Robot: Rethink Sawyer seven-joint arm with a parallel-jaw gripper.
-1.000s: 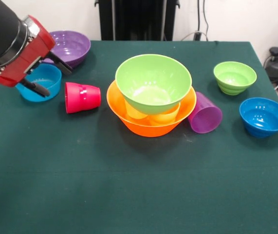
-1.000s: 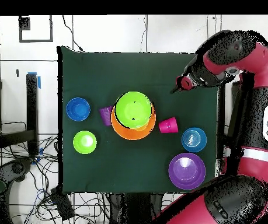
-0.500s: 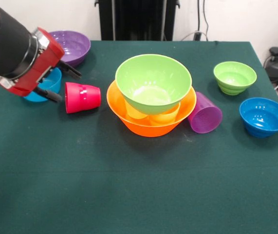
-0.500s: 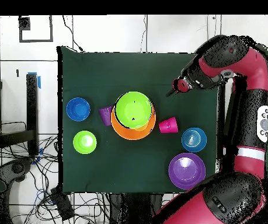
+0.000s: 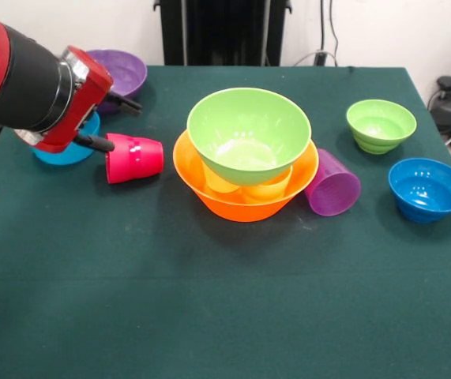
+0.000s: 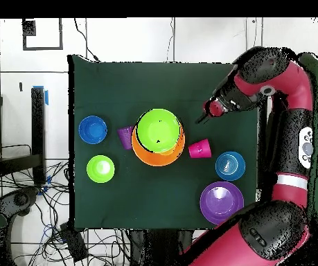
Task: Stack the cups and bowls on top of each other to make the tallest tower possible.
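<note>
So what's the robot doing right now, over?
Gripper open, empty, above the table near the red-pink ribbed plastic cup lying on its side. Tower: large lime green bowl in the large orange bowl. Nothing in the way.

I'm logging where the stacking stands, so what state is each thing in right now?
End effector: open, empty, above the table near the red-pink cup.
Red-pink cup: on its side.
Purple cup: on its side, against the orange bowl.
Orange bowl: upright, yellow cups inside.
Large green bowl: upright, on those cups.
Purple bowl: upright, alone.
Small green bowl: upright, alone.
Blue bowls: upright, unstacked.
</note>
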